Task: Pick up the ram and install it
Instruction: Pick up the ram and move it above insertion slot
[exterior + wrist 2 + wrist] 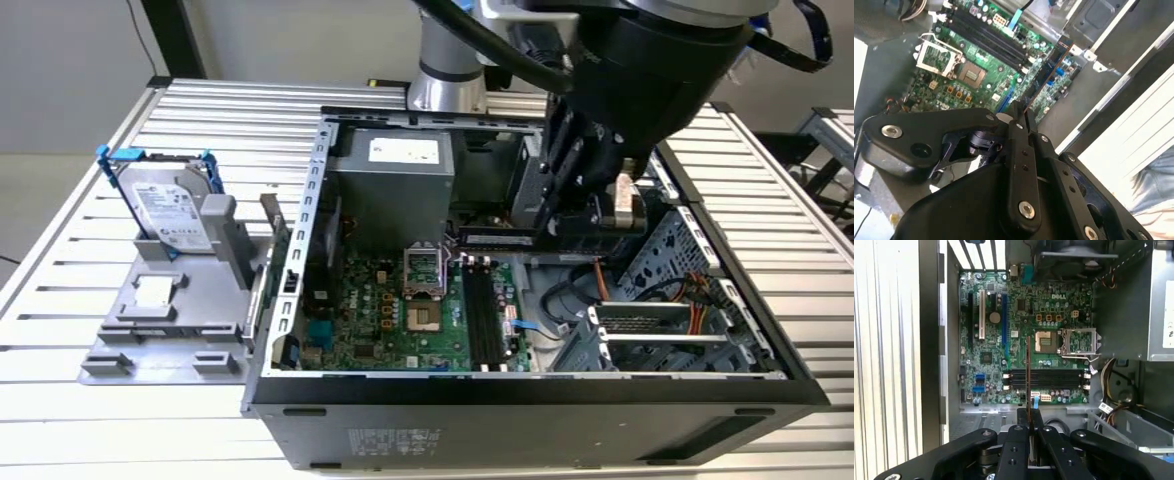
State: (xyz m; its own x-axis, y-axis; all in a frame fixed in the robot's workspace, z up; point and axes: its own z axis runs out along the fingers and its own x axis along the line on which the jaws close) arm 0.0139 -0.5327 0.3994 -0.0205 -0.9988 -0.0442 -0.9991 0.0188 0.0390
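End effector (1029,414) clenched on ram (1027,372), stick held edge-on above motherboard (1019,345), hard drive (171,205) at nine o'clock of case (534,415) in exterior view

Overhead light looks bright and even to me in the exterior view. The table (240,110) slats glare pale, and the case (534,415) goes dim inside along its far edge beneath the arm (667,50). In the first wrist view those slats burn out to white, while the motherboard (1019,340) is clearly lit. In both wrist views the gripper (1029,414) sits dark and soft close to the lens. The ram (1050,67) it pinches shows an orange glint along its edge. One corner of the second wrist view is smeared.
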